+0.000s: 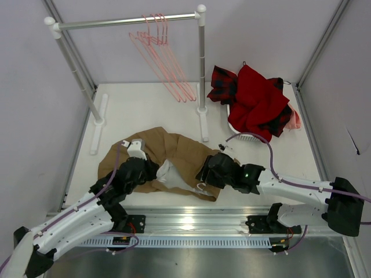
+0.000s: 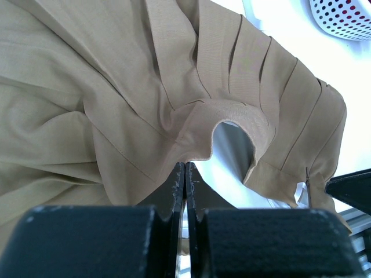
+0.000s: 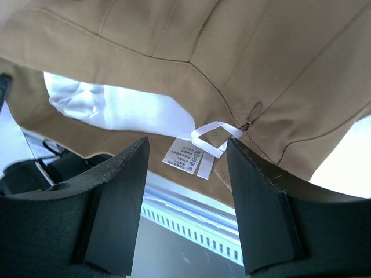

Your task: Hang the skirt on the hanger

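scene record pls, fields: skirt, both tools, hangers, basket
skirt: tan, crumpled on the table, pale lining showing
left tool: shut, pinching the waistband edge
right tool: open, jaws either side of the white care label, not gripping
hangers: pink, several, on the rail
basket: white, holds red garment and plaid cloth

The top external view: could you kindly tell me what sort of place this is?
Likely a robot test cell for garment handling, not a home: a white table walled by plain panels, a clothes rail carrying pink hangers, and a white perforated basket heaped with red clothes.
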